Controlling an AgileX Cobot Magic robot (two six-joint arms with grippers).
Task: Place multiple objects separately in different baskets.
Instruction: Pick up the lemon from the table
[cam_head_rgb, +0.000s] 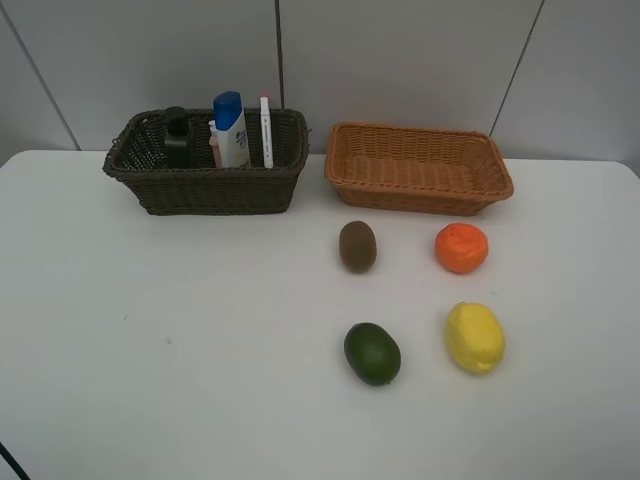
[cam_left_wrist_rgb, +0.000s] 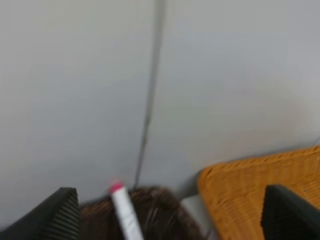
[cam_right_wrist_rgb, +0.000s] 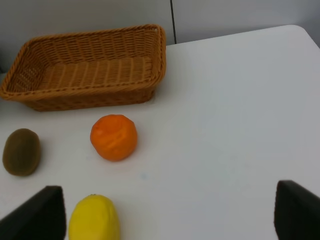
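The white bench (cam_head_rgb: 150, 350) carries two baskets side by side along its far edge. The dark brown basket (cam_head_rgb: 210, 192) holds four things standing upright: the white blue-capped tube (cam_head_rgb: 231, 130), dark green pump bottle (cam_head_rgb: 178, 140), white pink-tipped marker (cam_head_rgb: 266, 130) and pink bottle (cam_head_rgb: 214, 142). In front of the light tan basket (cam_head_rgb: 420, 192), loose on the bench, lie the yellow lemon (cam_head_rgb: 474, 337), dark green avocado-like fruit (cam_head_rgb: 372, 352), orange (cam_head_rgb: 461, 247) and brown kiwi (cam_head_rgb: 357, 246). The left hand (cam_left_wrist_rgb: 172, 212) is spread wide high over the bench, well back from the marker, gripping nothing. The right hand (cam_right_wrist_rgb: 170, 212) is equally wide and holds nothing.
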